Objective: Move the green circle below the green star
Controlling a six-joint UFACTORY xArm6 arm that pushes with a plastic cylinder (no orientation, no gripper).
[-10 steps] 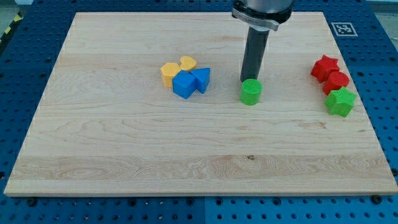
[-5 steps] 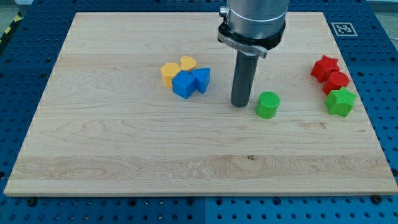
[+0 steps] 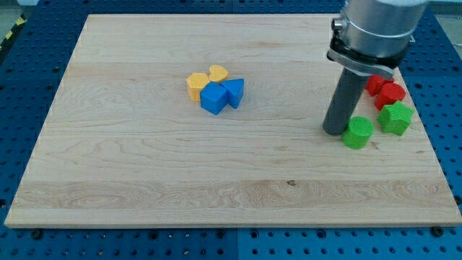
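Camera view shows my tip pressed against the green circle, touching it from its nine o'clock side. I carry no pincer, only a plain rod, so there is nothing to open or close. The green star sits at about two o'clock from the circle, near it but apart, with two red blocks packed just beyond at the star's eleven o'clock, partly hidden behind my rod. The circle is not yet at the star's six o'clock. The risk, as I judge it, is that a push straight toward three o'clock carries the circle's upper edge into the star and knocks it, or the red blocks, out of place. A round block can also roll off my tip and slip away. The board edge lies close at three o'clock, so overshoot matters. The yellow and blue blocks are well apart, out of harm.
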